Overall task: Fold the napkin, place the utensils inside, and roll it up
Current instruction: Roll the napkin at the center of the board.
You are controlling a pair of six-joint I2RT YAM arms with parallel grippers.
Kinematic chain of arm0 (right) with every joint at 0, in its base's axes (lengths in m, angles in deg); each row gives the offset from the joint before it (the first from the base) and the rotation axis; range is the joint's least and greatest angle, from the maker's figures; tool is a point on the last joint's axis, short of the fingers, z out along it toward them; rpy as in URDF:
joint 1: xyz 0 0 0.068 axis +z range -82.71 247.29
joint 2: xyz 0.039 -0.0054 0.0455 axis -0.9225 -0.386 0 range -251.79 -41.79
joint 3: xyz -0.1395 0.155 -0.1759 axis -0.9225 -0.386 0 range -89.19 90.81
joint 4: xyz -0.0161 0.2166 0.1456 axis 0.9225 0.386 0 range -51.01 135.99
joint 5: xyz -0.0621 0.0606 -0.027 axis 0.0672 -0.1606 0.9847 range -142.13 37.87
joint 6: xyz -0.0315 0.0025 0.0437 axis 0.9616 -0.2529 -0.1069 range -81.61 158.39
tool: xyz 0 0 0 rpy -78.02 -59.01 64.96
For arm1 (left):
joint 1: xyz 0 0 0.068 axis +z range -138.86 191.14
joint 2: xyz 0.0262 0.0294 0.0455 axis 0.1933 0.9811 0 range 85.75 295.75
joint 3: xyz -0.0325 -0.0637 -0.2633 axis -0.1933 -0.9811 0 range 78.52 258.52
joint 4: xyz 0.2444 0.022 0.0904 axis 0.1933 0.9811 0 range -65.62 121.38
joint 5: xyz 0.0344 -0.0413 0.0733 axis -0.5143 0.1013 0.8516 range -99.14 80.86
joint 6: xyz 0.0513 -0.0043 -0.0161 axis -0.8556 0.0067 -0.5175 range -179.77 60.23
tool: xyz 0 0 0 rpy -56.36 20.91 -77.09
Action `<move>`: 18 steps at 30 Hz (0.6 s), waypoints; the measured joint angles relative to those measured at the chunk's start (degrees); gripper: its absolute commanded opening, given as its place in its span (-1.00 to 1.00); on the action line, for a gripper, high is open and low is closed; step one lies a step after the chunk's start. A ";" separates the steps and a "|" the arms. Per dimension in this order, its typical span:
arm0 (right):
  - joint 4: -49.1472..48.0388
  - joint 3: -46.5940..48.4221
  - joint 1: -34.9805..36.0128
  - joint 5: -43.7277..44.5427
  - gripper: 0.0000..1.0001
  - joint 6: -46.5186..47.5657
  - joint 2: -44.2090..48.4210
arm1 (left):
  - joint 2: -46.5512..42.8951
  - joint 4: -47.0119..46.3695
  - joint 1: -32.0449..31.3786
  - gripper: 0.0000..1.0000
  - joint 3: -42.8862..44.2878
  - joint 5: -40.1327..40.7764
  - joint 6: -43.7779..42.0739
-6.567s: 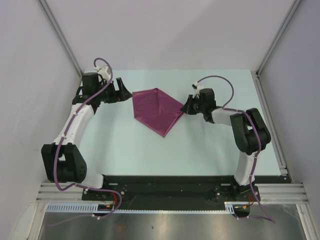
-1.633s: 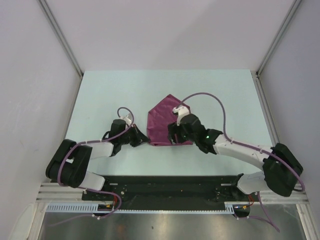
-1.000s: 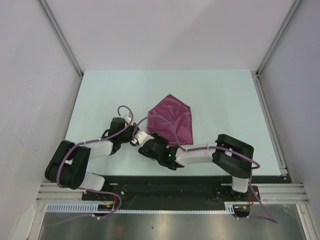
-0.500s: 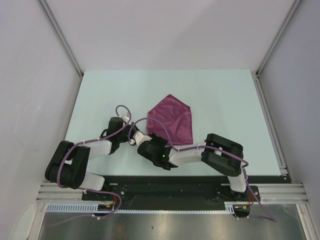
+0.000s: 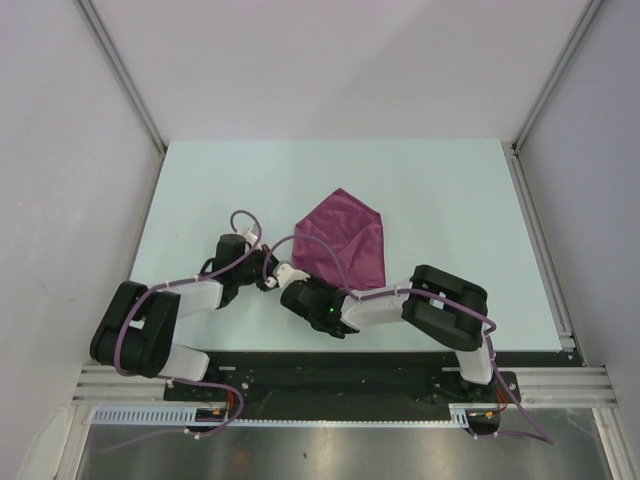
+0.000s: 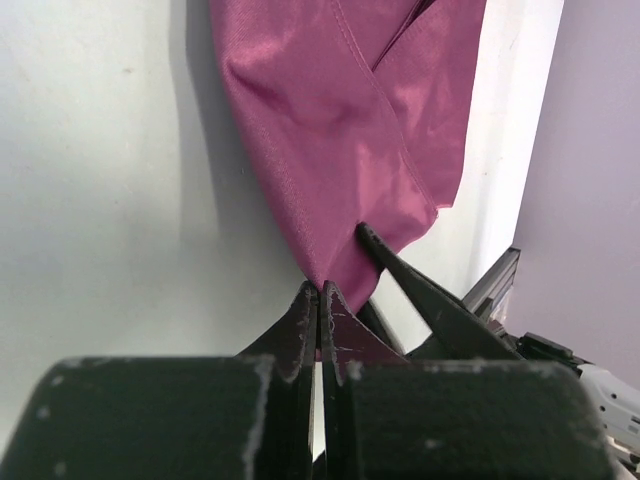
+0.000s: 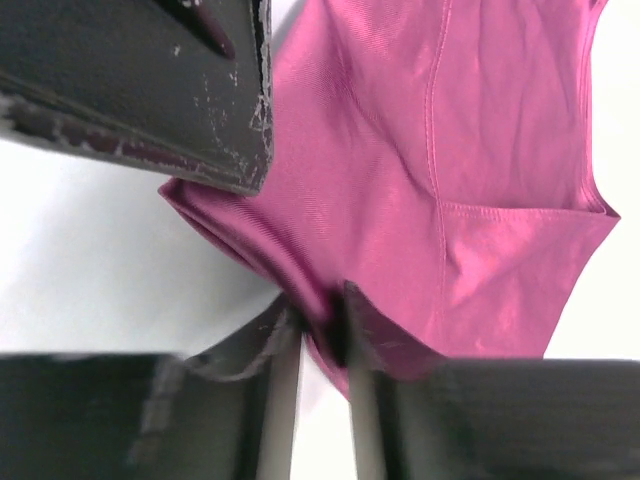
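The left arm [image 5: 175, 300] lies low over the near-left part of the pale table [image 5: 200, 180], with a purple cable [image 5: 240, 215] looping above its wrist. The left gripper [image 6: 319, 295] points right, and in its own wrist view the jaws stand pressed together with only a hairline slit between them, nipping the near-left corner of the napkin [image 5: 345, 240]. Just to the right of that pinch, almost touching it, the right gripper [image 7: 322, 330] comes in from the near side. Its jaws stand narrow, clamped on a small ridge of the same plum cloth at the same corner, so that the fabric bunches up between the fingertips [image 7: 360, 325]. The dark body of the left gripper fills the upper left of the right wrist view, which shows how close together the two are. Beyond both grippers the napkin lies folded on the middle of the table, roughly five-sided, with one point toward the far edge and hems crossing its top layer. Further right, the right arm [image 5: 450, 300] bends back sharply at its elbow toward its base at the near edge
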 measured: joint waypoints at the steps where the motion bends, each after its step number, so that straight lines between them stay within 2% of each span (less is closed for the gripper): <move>1: -0.20 -0.04 -0.17 -0.22 -0.88 0.22 0.02 | 0.02 0.07 0.00 -1.00 0.00 0.00 -0.02; 3: -0.50 -0.15 -0.24 -0.74 -1.00 0.74 0.04 | 0.02 0.28 0.04 -0.73 0.00 -0.13 -0.28; 4: -0.85 -0.35 -0.37 -1.22 -1.00 1.20 0.09 | 0.02 0.39 0.07 -0.45 0.00 -0.11 -0.48; 6: -1.44 -0.79 -0.72 -2.71 -1.00 2.29 0.39 | 0.02 0.68 0.11 -0.18 0.00 -0.17 -0.92; 7: -1.60 -1.01 -0.94 -3.72 -1.00 2.89 0.63 | 0.02 0.87 0.11 0.06 0.00 -0.22 -1.29; 10: -0.66 -1.16 -2.03 -7.74 -1.00 4.50 1.55 | -0.11 1.49 0.37 0.35 0.00 -0.24 -1.86; 13: 2.38 -0.09 -3.41 -12.52 -1.00 5.11 2.73 | -1.27 3.10 1.55 0.44 -0.15 1.40 -2.51; 18: 11.61 5.60 -5.49 -19.52 -1.00 5.11 3.54 | -7.76 6.84 2.56 0.46 -1.25 6.21 -4.87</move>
